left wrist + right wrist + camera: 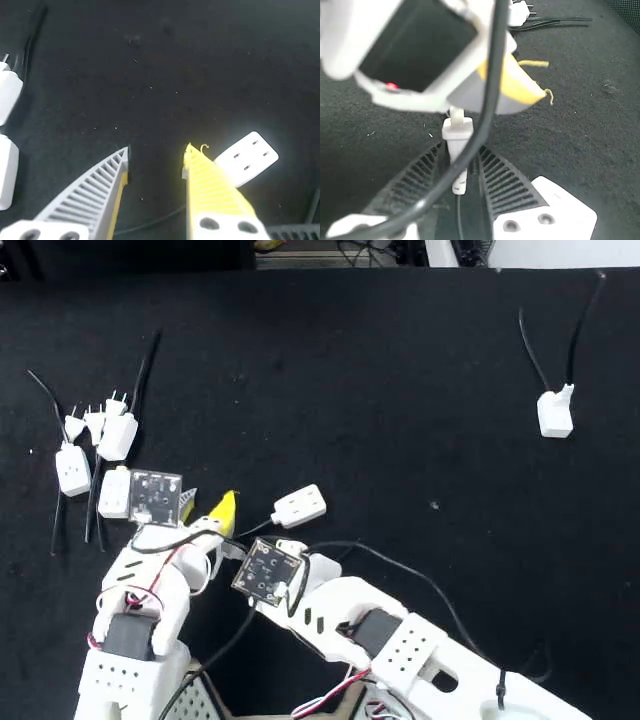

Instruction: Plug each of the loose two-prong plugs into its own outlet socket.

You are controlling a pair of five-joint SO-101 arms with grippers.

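1. The right claw is narrow, its ribbed fingers apparently pinched on a small white plug. The plug's cord trails back between them.
2. That claw and plug sit just beside the socket, on the side nearest the arms.
3. The left claw is wide and holds nothing. Its yellow finger is just beside the socket, not touching it.
4. Handling, as a guess: the plug is light, hard, smooth plastic and could twist in the pinch. It is best held by the flat sides of its body, with the prongs left free. The prongs are thin and may bend if pushed in crooked, and the cord will tug.
5. The socket looks just as light, so it will likely slide when pushed unless the left claw braces it.
6. The socket's slots show empty in the left wrist view.
7. Spare plugs and more white blocks lie well left of the socket, prongs bare.
8. Well right of the socket sits a far block with two cords, probably a pair already joined.
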